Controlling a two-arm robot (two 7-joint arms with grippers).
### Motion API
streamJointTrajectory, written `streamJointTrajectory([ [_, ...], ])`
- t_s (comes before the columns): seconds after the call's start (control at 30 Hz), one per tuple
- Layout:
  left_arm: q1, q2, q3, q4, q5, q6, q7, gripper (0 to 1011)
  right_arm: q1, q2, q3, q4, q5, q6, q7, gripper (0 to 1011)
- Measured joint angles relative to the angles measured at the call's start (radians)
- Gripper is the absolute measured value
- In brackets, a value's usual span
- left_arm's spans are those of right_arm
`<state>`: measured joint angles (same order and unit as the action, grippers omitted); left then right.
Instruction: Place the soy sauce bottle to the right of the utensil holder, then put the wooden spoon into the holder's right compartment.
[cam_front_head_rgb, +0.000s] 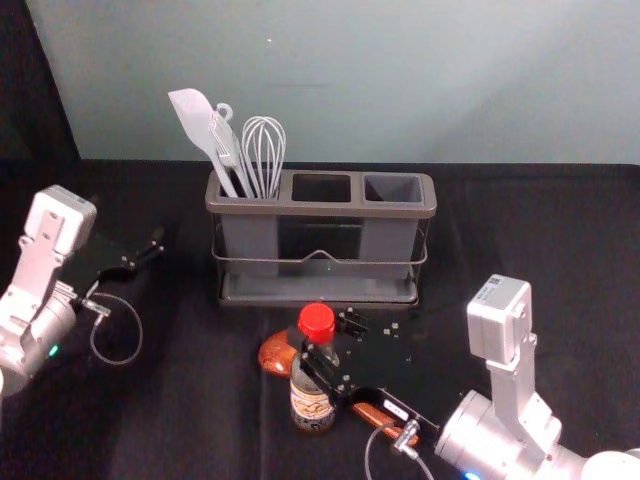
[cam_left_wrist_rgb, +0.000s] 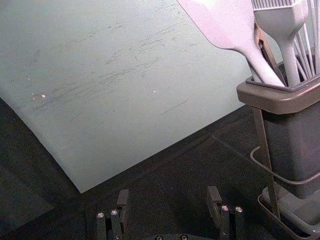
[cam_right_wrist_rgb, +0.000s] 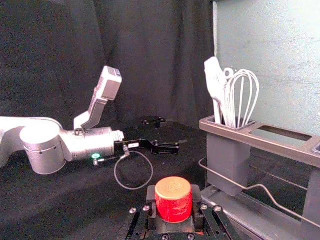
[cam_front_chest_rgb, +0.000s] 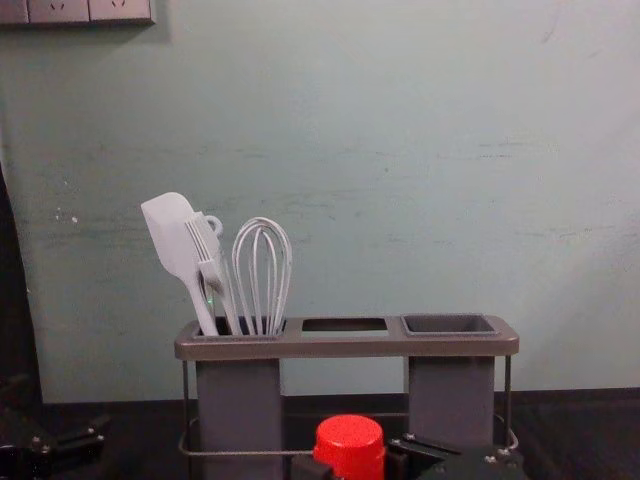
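The right gripper (cam_front_head_rgb: 322, 345) is closed on the upright soy sauce bottle (cam_front_head_rgb: 312, 398), a finger against each side of the red cap; the bottle stands in front of the utensil holder (cam_front_head_rgb: 320, 209). The wooden spoon's (cam_front_head_rgb: 276, 354) middle is hidden behind bottle and gripper. The chest view's lower edge cuts off the bottle. The right arm reaches in from the right. The left gripper (cam_front_head_rgb: 132, 222), fingers wide apart and empty, is parked left of the holder.

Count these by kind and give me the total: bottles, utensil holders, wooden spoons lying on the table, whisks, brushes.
Bottle: 1
Utensil holder: 1
Wooden spoon on the table: 1
Whisk: 1
Brush: 1
Total: 5
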<state>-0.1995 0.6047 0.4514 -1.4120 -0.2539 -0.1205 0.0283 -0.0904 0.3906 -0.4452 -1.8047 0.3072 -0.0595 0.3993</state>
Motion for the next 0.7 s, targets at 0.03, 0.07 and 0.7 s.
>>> streamJointTrajectory([
  [0.03, 0.0, 0.0, 0.0, 0.0, 0.0, 0.0, 0.0, 1000, -0.001, 0.0, 0.001, 0.0, 0.001, 0.0, 0.0, 383],
  [0.07, 0.0, 0.0, 0.0, 0.0, 0.0, 0.0, 0.0, 1000, -0.002, 0.0, 0.002, -0.001, 0.001, -0.001, 0.001, 383],
  [0.7, 0.0, 0.0, 0.0, 0.0, 0.0, 0.0, 0.0, 1000, -0.073, 0.042, 0.093, -0.133, 0.033, -0.048, -0.012, 383],
])
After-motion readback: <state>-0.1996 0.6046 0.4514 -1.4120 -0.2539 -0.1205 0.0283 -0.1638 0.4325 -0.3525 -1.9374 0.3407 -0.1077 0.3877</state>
